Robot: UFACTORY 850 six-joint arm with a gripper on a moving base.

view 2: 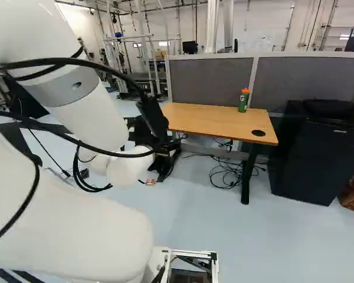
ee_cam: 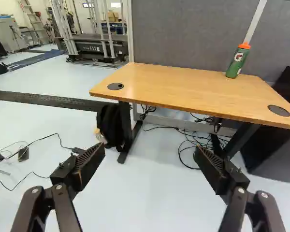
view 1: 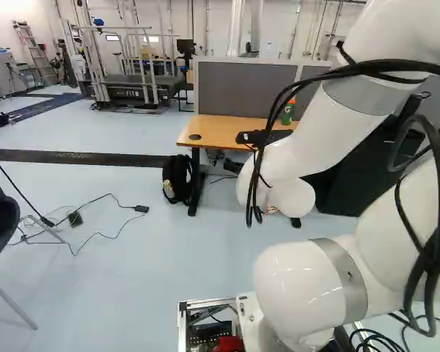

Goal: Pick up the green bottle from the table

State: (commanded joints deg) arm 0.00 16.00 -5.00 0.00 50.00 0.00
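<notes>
Near the far right corner of the surface (ee_cam: 174, 89), the green bottle (ee_cam: 237, 61) stands upright, well ahead and to the right of the hand (ee_cam: 150, 150), which gapes wide and empty.

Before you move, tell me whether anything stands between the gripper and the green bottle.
No visible object stands between the open gripper and the green bottle. Only the table itself, its near edge coming before the bottle, so the approach should probably stay above the tabletop.
</notes>
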